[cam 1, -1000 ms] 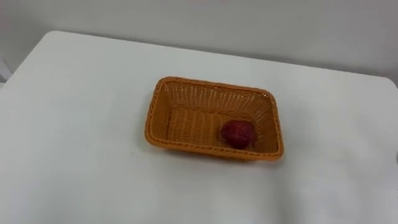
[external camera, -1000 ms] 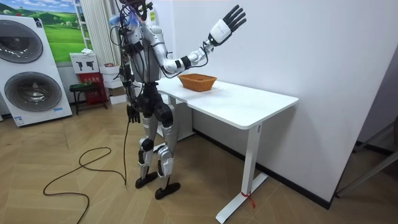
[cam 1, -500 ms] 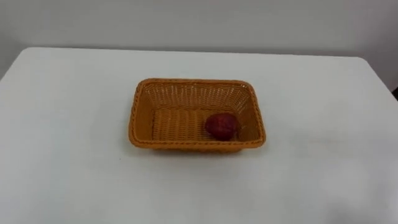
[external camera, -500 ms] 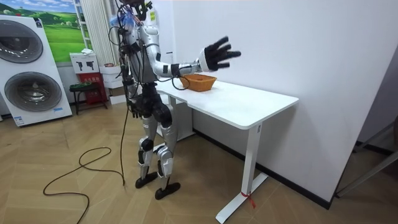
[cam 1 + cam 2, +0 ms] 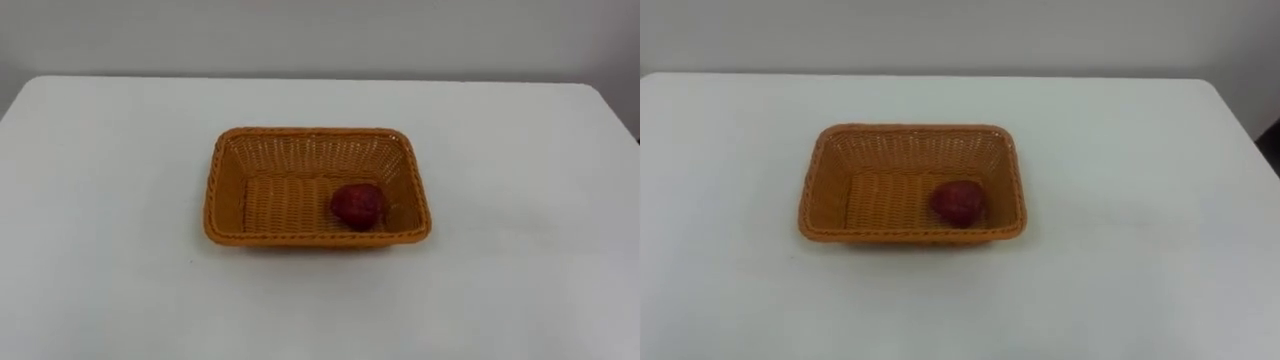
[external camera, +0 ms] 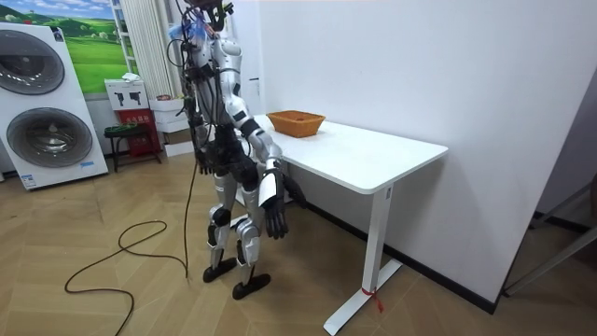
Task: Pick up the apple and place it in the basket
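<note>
Bright, even overhead light washes the smooth white tabletop [image 5: 100, 200], and the orange woven rectangular basket [image 5: 215, 195] casts a faint soft shadow along its near side.

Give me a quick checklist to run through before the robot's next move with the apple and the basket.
1. Dark red apple lies inside the orange woven rectangular basket, near its right end: ok.
2. Basket sits flat on the white table, well back from the edges: ok.
3. Right robot hand hangs at the robot's side below the tabletop, fingers relaxed, holding nothing: ok.
4. Left robot hand, down by the far hip, is free: ok.
5. Robot stands upright at the table's long side, facing the basket: ok.
</note>
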Available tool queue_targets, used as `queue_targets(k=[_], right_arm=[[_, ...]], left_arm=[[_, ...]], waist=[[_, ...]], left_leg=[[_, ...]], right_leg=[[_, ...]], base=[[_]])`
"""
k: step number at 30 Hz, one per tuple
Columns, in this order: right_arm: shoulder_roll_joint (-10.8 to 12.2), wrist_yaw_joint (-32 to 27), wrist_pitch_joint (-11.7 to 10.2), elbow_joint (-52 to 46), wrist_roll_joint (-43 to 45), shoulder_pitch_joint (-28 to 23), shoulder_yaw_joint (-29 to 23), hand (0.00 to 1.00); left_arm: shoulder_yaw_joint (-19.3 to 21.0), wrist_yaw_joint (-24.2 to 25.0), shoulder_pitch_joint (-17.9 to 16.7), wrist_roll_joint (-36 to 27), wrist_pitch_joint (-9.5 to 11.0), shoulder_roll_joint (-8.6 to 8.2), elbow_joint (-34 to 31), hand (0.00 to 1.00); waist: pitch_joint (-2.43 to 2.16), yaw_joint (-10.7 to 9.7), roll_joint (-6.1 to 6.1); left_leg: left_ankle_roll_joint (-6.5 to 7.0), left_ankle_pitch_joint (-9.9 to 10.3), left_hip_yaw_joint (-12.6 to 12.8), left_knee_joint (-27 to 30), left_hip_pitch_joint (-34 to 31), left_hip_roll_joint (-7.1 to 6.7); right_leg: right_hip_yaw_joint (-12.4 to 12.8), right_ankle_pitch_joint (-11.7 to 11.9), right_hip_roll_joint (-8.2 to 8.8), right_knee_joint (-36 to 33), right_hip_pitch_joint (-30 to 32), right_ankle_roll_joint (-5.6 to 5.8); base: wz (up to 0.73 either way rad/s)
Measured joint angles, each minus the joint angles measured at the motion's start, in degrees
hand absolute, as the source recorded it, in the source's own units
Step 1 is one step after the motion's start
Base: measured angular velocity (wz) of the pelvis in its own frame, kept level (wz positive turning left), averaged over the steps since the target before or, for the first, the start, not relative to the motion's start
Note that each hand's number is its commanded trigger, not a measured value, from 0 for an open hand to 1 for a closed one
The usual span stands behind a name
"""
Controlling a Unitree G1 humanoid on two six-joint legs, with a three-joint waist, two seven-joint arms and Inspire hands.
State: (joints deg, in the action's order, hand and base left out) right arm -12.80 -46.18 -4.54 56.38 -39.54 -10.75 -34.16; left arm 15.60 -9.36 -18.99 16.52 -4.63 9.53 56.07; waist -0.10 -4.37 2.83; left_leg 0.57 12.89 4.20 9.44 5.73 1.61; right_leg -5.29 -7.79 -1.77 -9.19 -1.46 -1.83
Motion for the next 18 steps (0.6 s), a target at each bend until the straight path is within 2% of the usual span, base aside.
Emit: queue_targets(k=[1,3,6,10,13,17,18], right_arm=[[0.3,1.8,0.8,1.8,0.9,0.1,1.8,0.0],[0.6,4.3,1.0,4.6,2.4,0.2,4.2,0.0],[1.4,8.0,1.4,7.9,9.0,0.1,9.7,0.0],[2.2,13.9,3.8,8.5,15.3,-1.3,17.4,0.0],[3.0,18.0,4.8,9.4,20.2,-1.4,22.1,0.0],[3.8,23.2,5.5,10.5,25.9,-0.9,26.9,0.0],[3.8,24.4,5.8,10.6,27.0,-0.9,28.3,0.0]], left_arm=[[0.0,0.2,0.0,0.0,0.0,0.0,-0.1,0.0],[0.0,0.3,0.1,0.1,0.0,0.0,-0.1,0.0],[-0.3,0.8,0.5,0.0,0.2,0.0,0.8,0.0],[-1.3,1.4,0.7,0.0,0.0,-0.18,2.4,0.0],[-1.3,1.2,0.7,-0.1,-0.4,-0.54,3.0,0.0],[-3.3,1.2,0.7,-0.1,-1.5,-1.3,3.7,0.0],[-4.2,1.2,0.7,-0.1,-1.5,-1.62,3.7,0.0]], waist=[[0.02,0.1,0.01],[0.08,0.2,-0.06],[0.15,0.5,-0.14],[0.2,2.1,-0.27],[-0.07,3.2,-0.76],[-0.05,3.8,-1.41],[0.12,4.0,-1.63]], left_leg=[[0.01,0.0,0.2,0.0,0.0,-0.01],[0.01,0.0,0.3,0.0,0.0,0.01],[0.09,0.2,0.3,0.0,0.0,0.06],[0.12,0.2,0.5,-0.3,0.5,0.06],[0.13,0.2,0.4,-0.2,0.5,0.06],[0.14,0.3,0.2,-0.1,0.9,-0.04],[0.15,0.3,0.2,-0.1,0.9,-0.11]], right_leg=[[0.2,-0.2,0.02,-0.7,0.4,-0.02],[0.3,-0.2,0.0,-0.7,0.4,-0.02],[0.2,-0.3,-0.03,-0.7,0.4,-0.02],[0.5,-0.2,-0.12,-0.7,0.3,-0.02],[0.3,-0.2,-0.1,-0.5,0.0,-0.02],[0.0,-0.4,0.1,-0.4,-0.6,0.07],[0.0,-0.4,0.18,-0.4,-0.5,0.1]], base=[[-0.1],[-0.02],[0.0],[-0.05],[0.02],[0.06],[0.0]])
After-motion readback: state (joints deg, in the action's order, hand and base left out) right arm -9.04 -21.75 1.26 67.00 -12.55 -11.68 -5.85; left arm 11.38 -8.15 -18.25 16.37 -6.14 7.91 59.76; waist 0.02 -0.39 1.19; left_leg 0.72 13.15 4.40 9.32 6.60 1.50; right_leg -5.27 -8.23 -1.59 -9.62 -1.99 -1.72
